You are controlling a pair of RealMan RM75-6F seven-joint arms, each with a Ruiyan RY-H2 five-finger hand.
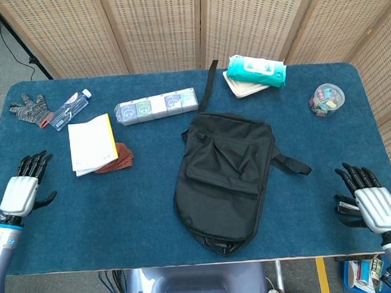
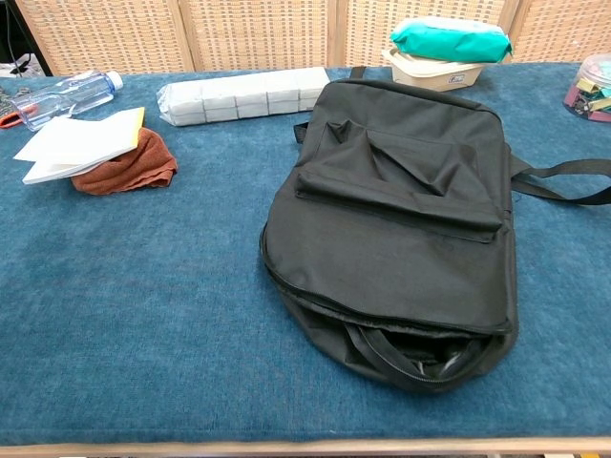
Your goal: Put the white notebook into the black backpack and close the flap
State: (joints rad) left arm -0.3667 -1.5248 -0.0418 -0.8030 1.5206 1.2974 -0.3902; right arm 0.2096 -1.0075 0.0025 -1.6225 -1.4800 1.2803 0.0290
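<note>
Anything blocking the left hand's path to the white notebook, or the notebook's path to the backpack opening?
Nothing visible. Bare blue table lies between the left hand and the white notebook, which rests partly on a brown cloth. The table between the notebook and the black backpack is also bare; the backpack's opening faces the near edge.

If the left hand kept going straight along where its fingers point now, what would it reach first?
The left hand points up the table and slightly right. Nothing lies close ahead on the blue cloth; farther on, that line probably meets the water bottle or the grey glove, passing left of the white notebook.
</note>
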